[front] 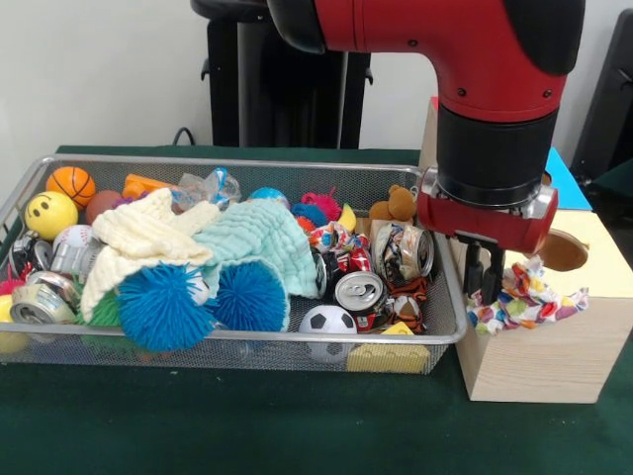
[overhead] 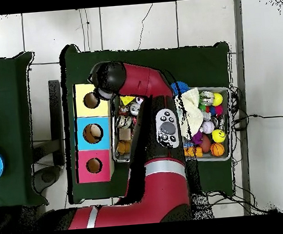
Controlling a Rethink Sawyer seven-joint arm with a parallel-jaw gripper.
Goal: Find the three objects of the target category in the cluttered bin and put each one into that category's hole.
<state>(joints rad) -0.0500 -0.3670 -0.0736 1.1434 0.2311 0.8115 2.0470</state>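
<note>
You have one fabric bundle (front: 524, 299) out of the bin: soft, patched white, pink, blue, yellow and green, hanging crumpled against the upper near edge of the yellow-faced box (front: 554, 356), just beside the bin's right end. The tool (front: 485, 282) sits directly over it, black fingers (front: 494, 272) drawn close together and pinching the bundle's left part. The hole (front: 564, 250) lies just behind, partly hidden by the arm's wrist. In the overhead view the arm's end covers the yellow face (overhead: 81, 93) beside that hole. The mesh bin (front: 247, 163) stays cluttered: blue spiky balls (front: 158, 307), cloths, crushed cans (front: 358, 292), a teddy bear (front: 396, 205), all on the green counter (front: 247, 426).
</note>
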